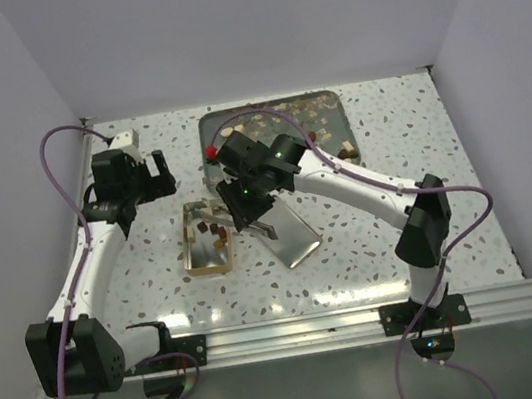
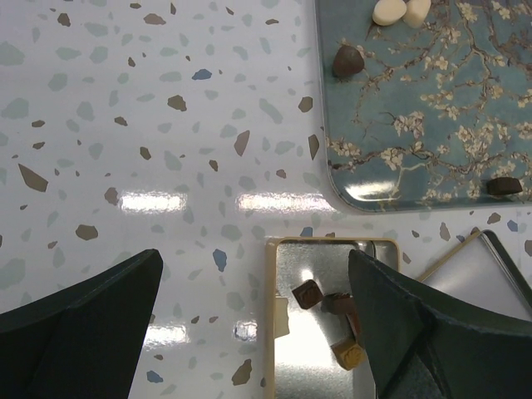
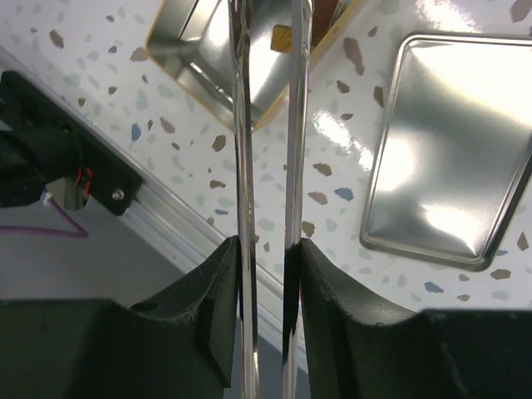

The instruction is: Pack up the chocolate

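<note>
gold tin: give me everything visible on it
The gold tin is a shallow rectangular metal box with rounded corners, gold outside and mirror-silver inside. It is open and lies flat on the table, just in front of the teal tray. A few chocolate pieces sit at its far end. Its lid lies apart to its right. Tongs clamped in the right tool reach over it; contact unclear.

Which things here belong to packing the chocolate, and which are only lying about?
For the job:
- chocolate on the teal tray, with some pieces already in the gold tin
- lid beside the tin
- metal tweezers, clamped in the right gripper

Not in use:
- left gripper, open and holding nothing
- purple cables
- rail at the table's near edge
</note>
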Available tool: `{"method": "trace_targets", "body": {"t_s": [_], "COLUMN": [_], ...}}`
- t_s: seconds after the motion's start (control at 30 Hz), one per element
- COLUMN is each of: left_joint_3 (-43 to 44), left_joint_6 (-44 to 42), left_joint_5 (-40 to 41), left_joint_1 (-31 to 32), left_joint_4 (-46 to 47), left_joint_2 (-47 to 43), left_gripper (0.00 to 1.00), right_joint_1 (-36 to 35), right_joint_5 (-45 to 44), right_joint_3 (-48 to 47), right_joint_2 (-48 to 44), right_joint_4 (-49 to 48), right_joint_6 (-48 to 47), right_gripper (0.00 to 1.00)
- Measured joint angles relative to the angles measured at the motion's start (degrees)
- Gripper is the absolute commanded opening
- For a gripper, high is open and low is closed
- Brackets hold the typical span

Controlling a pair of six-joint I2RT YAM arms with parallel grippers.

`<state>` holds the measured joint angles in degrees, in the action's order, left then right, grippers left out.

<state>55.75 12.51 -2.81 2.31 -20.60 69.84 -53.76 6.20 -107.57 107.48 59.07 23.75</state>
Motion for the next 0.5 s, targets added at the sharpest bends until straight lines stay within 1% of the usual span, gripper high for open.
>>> {"method": "trace_targets", "body": {"t_s": [0.17,0.23,0.37,0.4,0.5], "left_joint_3": [0.1,0.1,0.1,0.1,0.1], "left_joint_6": [0.1,0.2,0.3,0.3,0.3], "left_joint_5": [0.0,-0.1,-0.2,-0.2,-0.2], "left_joint_1": [0.0,0.0,0.0,0.0,0.0], "left_joint_4": [0.0,0.0,0.0,0.0,0.0], "left_joint_2": [0.0,0.0,0.0,0.0,0.0], "left_gripper": [1.0,1.0,1.0,1.0,1.0], "right_joint_1": [-3.1,-3.6,-3.6,-3.5,-3.5], "right_joint_5": [0.5,0.6,0.5,0.5,0.5], "right_joint_3": [0.9,1.2,1.2,1.2,0.7], "right_joint_2": [-2.7,-3.2,-3.2,-3.2,-2.9], "right_joint_4": [0.7,0.9,0.9,0.9,0.9], "right_joint_6": [0.7,0.7,0.8,0.8,0.9], "right_gripper": [0.34,0.39,0.4,0.42,0.42]}}
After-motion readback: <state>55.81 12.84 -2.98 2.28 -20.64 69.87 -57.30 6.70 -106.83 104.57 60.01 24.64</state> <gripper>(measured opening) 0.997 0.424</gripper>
